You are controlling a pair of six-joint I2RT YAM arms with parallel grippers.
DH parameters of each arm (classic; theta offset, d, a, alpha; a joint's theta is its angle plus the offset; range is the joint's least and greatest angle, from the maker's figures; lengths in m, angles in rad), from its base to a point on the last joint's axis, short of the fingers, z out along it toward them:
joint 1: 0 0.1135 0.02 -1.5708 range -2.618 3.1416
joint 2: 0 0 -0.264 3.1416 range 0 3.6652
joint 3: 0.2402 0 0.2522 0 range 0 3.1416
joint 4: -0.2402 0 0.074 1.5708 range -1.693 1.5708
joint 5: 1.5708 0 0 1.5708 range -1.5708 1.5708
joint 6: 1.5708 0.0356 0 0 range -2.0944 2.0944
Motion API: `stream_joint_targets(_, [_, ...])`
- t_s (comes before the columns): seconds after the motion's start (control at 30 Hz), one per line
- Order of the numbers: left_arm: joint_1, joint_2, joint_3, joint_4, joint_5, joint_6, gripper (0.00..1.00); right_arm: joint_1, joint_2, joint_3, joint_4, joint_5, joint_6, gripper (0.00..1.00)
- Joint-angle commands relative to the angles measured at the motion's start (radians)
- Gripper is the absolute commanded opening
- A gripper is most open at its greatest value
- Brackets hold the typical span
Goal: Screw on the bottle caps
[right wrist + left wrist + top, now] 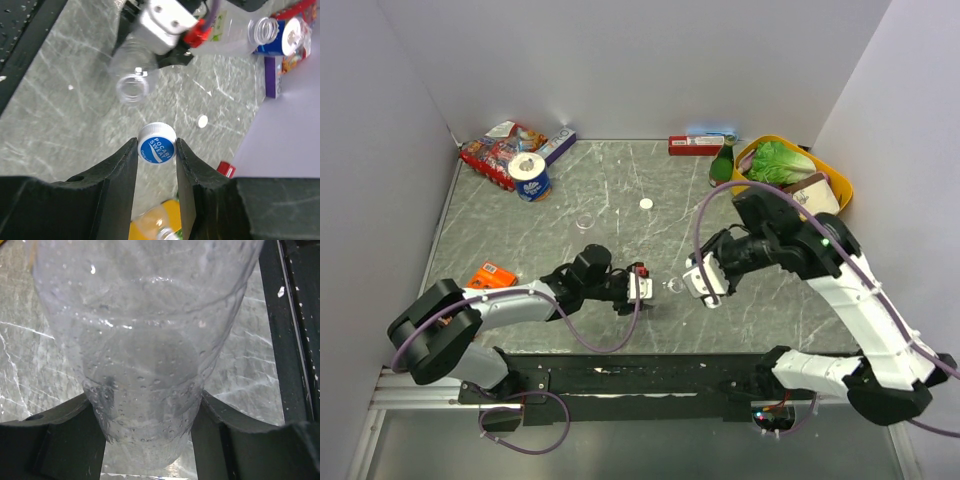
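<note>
Two grippers meet over the grey marbled table point(620, 190). The left gripper point(150, 435) is clamped on a small clear plastic bottle point(145, 340), whose open mouth points toward the right gripper point(157, 146), and that gripper's jaws pinch a round blue cap with a white rim point(157, 144). Cap and mouth sit near but apart and seemingly off-axis, so line them up squarely, press lightly, then twist against a firm left grip.

"POCARI SWEAT" in white letters stands on the blue face of the bottle cap point(157, 144), mid-frame in the right wrist view. Nothing else reads clearly.
</note>
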Motion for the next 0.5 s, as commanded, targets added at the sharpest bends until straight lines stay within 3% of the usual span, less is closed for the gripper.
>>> stream_joint_targets(0.0, [-0.012, -0.056, -0.022, 0.118, -0.002, 0.033, 0.01, 0.045, 0.029, 0.034, -0.127, -0.019, -0.074, 0.08])
stream_joint_targets(0.47, [-0.014, -0.085, -0.051, 0.156, -0.014, 0.033, 0.01, 0.145, 0.045, -0.051, -0.145, 0.019, -0.185, 0.09])
